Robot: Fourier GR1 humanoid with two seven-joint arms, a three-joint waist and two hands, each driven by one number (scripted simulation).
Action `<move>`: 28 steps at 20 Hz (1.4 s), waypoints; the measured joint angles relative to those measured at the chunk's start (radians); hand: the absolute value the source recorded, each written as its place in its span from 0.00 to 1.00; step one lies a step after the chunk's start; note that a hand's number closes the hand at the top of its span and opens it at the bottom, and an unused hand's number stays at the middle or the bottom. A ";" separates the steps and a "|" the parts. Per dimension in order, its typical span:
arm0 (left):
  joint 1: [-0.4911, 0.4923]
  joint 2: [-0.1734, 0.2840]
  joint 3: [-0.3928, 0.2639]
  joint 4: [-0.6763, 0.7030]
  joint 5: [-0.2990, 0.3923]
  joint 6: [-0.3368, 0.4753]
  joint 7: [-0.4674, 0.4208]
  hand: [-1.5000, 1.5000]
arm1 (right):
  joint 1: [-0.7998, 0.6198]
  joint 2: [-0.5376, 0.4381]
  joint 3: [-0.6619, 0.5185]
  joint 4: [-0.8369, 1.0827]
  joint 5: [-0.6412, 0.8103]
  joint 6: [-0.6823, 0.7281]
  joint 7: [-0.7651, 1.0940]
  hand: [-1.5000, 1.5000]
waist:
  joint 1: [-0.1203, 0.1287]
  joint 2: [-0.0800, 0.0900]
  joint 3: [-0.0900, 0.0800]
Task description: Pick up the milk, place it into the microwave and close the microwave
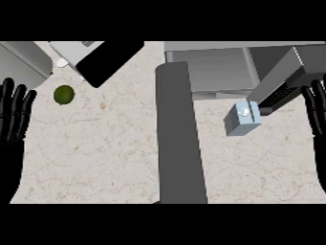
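Nothing is done yet: the milk (pixel 243 119) stands untouched at three o'clock, left hand (pixel 5 115) and right hand (pixel 325 112) both straight-fingered, holding nothing, microwave (pixel 215 67) door open.

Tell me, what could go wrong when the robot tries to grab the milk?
The milk stands close to the microwave and its open door, so the right hand might bump one while reaching in. The carton is upright and looks narrow, so a sideways nudge from the fingers could tip it. The door juts far across the counter, so a forearm could knock it.
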 measured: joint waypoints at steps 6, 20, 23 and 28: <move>-0.040 0.019 0.006 0.058 0.040 -0.045 0.005 0.00 | -0.083 0.028 0.007 0.036 0.182 -0.139 0.080 0.00 | 0.033 -0.049 -0.022; 0.179 0.035 0.163 -0.110 0.450 -0.210 0.109 0.00 | -0.157 0.103 0.120 0.076 0.392 -0.299 0.243 0.00 | 0.046 -0.066 -0.027; 0.223 0.046 0.211 -0.143 0.507 -0.247 0.120 0.00 | -0.150 0.105 0.135 0.106 0.420 -0.329 0.239 0.00 | 0.046 -0.066 -0.027; 0.312 0.037 0.270 -0.197 0.582 -0.303 0.122 0.00 | -0.099 0.100 0.098 0.167 0.395 -0.341 0.169 0.00 | 0.046 -0.066 -0.027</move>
